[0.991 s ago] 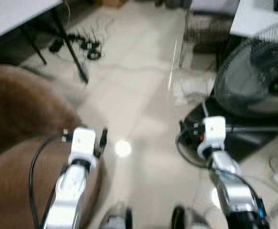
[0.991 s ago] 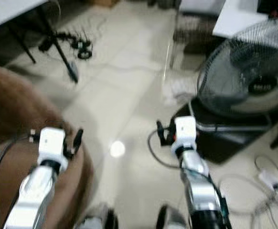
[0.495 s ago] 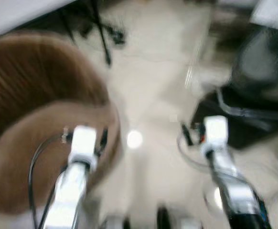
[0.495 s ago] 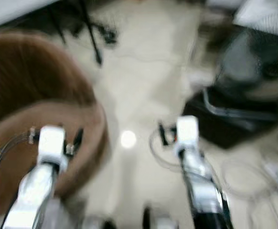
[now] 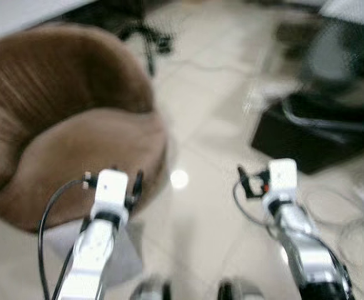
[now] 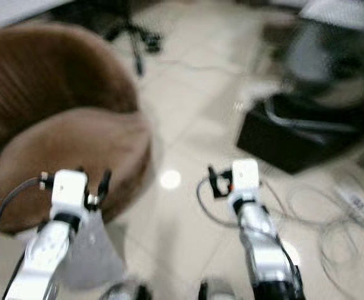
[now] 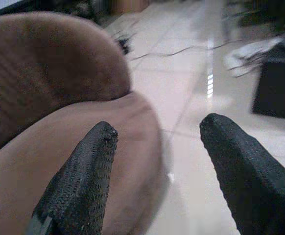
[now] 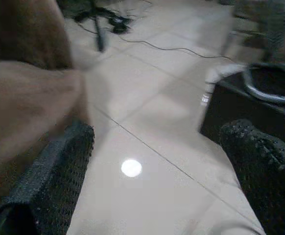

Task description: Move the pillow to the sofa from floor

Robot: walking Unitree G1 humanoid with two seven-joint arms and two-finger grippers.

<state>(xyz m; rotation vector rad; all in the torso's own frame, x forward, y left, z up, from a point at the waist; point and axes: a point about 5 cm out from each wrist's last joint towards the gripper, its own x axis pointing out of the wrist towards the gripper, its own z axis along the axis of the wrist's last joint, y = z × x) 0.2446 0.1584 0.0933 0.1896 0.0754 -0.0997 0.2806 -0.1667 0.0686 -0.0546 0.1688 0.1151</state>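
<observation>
Left wrist view: my left gripper has its fingers spread apart, empty, above the rounded front edge of the brown sofa. My right gripper is likewise spread, over bare tile floor. A pale grey object, possibly the pillow, lies on the floor beneath my left arm, against the sofa base. Farther right sits a black fan base.
</observation>
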